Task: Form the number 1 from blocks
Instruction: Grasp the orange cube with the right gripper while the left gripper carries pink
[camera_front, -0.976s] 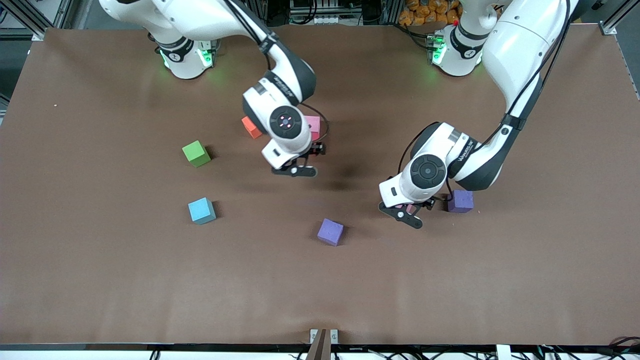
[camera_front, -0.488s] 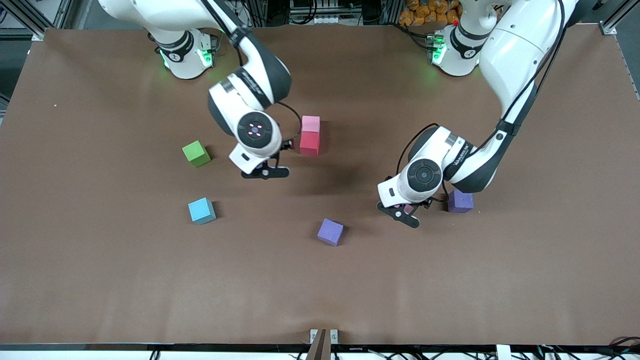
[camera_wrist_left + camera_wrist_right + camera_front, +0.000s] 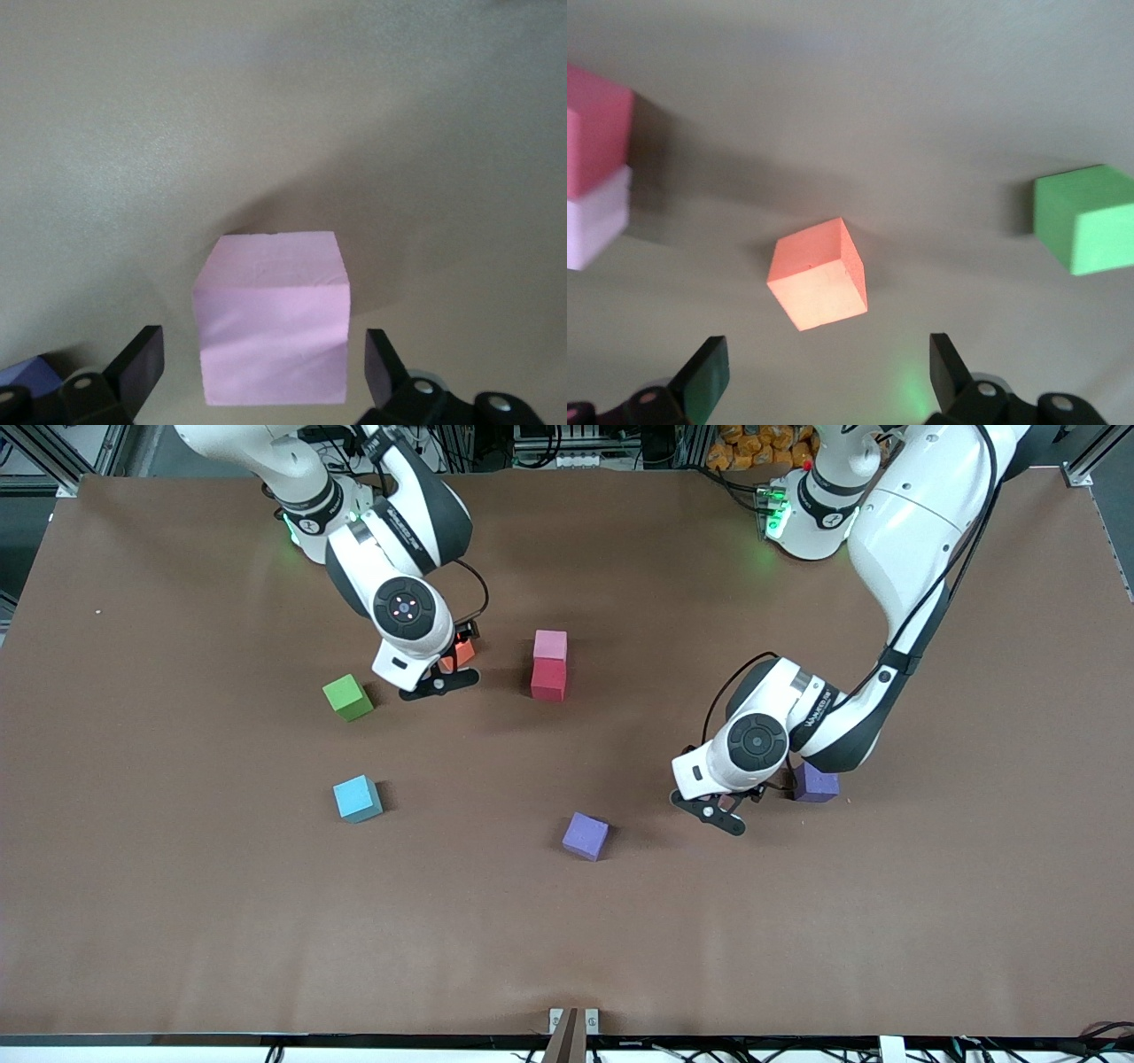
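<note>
Right gripper (image 3: 440, 677) is seen over the orange cube (image 3: 458, 655), fingers (image 3: 700, 376) spread wide with nothing between them; in the right wrist view the orange cube (image 3: 818, 286) lies on the table (image 3: 177, 921), turned at an angle to the fingers and not yet between them.

Left gripper (image 3: 722, 812) is lowered around a pink cube (image 3: 270, 329), fingers (image 3: 142, 359) parted and standing clear of the cube's sides on both flanks; the cube rests on the table ungripped. In the front view this cube is almost wholly hidden under the wrist.

A second pink cube (image 3: 550, 645) and the red cube (image 3: 548, 678) are set touching in a short line near the table's middle, the red one nearer the front camera. The orange cube lies beside that pair, toward the right arm's end.

One purple cube (image 3: 586, 836) sits nearer the front camera than the red cube, well apart from it. Another purple cube (image 3: 815, 782) is found just beside the left gripper, partly covered by the left arm.

A green cube (image 3: 347, 696) lies near the right gripper; a light blue cube (image 3: 357, 798) lies nearer the camera than the green one.
</note>
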Robot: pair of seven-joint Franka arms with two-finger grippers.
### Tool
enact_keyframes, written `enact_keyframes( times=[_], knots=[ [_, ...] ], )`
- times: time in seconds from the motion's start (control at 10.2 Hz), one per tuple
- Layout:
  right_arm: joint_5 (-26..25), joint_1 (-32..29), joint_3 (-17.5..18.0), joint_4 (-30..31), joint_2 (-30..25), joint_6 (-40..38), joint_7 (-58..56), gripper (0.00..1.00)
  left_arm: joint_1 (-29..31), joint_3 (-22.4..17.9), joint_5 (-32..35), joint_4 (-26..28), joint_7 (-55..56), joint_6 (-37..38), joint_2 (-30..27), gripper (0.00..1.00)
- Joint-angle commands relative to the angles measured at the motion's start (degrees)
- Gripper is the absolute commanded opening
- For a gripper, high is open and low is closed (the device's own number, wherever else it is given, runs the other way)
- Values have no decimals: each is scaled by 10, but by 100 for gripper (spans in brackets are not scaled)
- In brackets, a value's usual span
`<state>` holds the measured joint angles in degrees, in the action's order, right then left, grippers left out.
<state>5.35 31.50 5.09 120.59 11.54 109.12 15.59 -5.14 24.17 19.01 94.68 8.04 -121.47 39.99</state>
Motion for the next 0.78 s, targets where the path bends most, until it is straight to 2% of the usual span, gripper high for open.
enact_keyframes(
  times=[0.0,0.1,0.2,0.39,0.68],
  knots=[
    [-5,28,6,121,-27,138,-24,100,1,-5,16,2,-8,-11,6,100],
    [-5,38,6,146,-26,186,-25,100,1,-5,16,3,-6,-11,8,100],
    [-5,45,6,155,-26,192,-25,100,0,-5,16,3,1,-11,11,100],
    [-6,66,5,169,-33,192,-27,100,1,-5,16,8,64,-10,11,1],
    [-15,70,5,185,-32,207,-34,100,-5,-5,16,9,121,-10,9,0]
  ],
)
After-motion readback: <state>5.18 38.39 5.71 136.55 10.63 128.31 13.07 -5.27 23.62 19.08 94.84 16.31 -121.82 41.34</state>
